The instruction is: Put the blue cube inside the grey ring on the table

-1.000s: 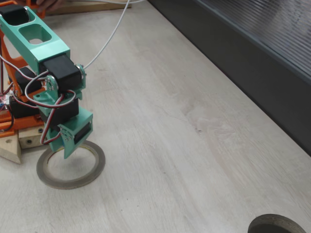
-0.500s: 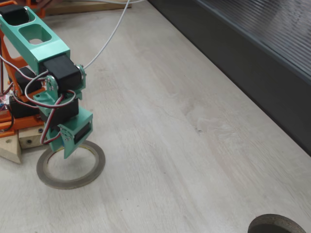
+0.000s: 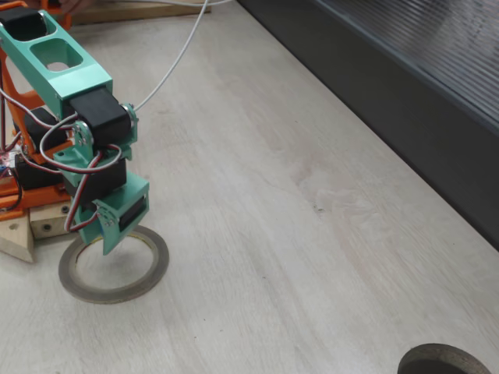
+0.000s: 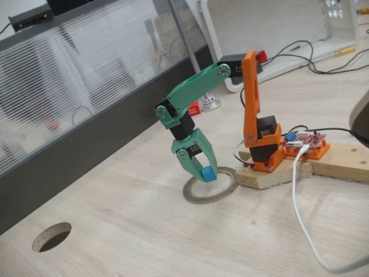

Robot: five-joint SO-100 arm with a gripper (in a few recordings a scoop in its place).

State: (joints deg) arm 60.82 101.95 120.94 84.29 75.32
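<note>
While the green gripper (image 4: 203, 172) hangs point-down over one grey ring (image 4: 211, 185), its fingers clamp one blue cube (image 4: 209, 173) just above the ring's opening; the ring lies flat on the pale table (image 3: 257, 234); one dark round hole (image 4: 52, 236) sits well apart.

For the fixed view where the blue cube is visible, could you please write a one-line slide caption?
Green gripper holds the blue cube just above the grey ring on the table.
</note>
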